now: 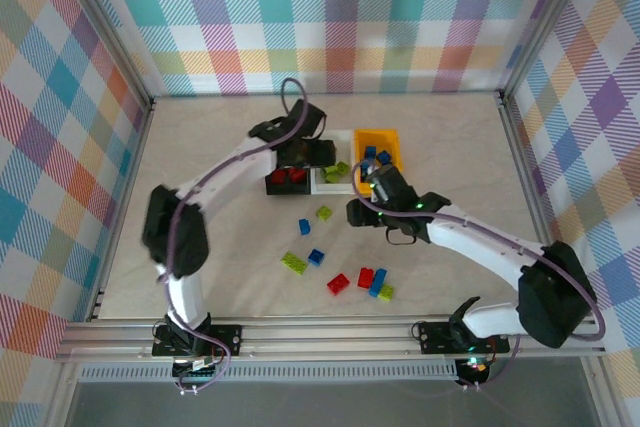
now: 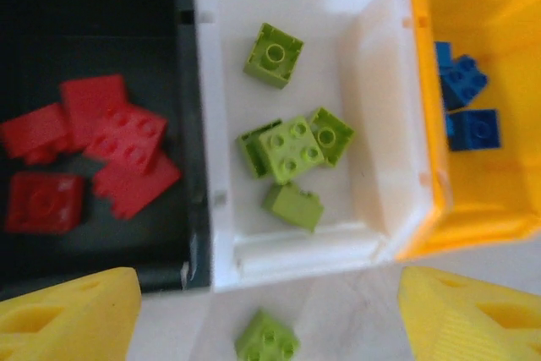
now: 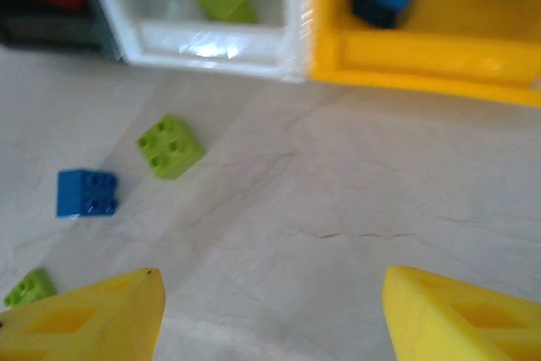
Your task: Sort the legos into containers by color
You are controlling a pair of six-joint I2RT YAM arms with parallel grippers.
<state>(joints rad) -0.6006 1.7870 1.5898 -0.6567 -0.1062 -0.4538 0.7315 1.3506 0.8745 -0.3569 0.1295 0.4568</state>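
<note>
Three containers stand side by side. The black bin [image 2: 190,124] holds red legos [image 2: 118,133]. The white bin [image 2: 372,124] holds several lime green legos [image 2: 292,148]. The orange-yellow bin [image 2: 507,200] holds blue legos [image 2: 469,128]. My left gripper [image 2: 269,306] hovers over the white bin's near edge, open and holding nothing, and a green lego [image 2: 266,340] lies on the table below it. My right gripper [image 3: 270,319] is open over bare table just in front of the bins, with nothing between its yellow fingers [image 3: 84,319]. A green lego [image 3: 171,145] and a blue lego [image 3: 87,193] lie to its left.
More loose legos lie nearer the arm bases: green [image 1: 294,263], blue [image 1: 316,257], red [image 1: 338,284], and a red, blue and green cluster [image 1: 375,282]. Checked walls enclose the table. Both arms crowd the bins [image 1: 335,175].
</note>
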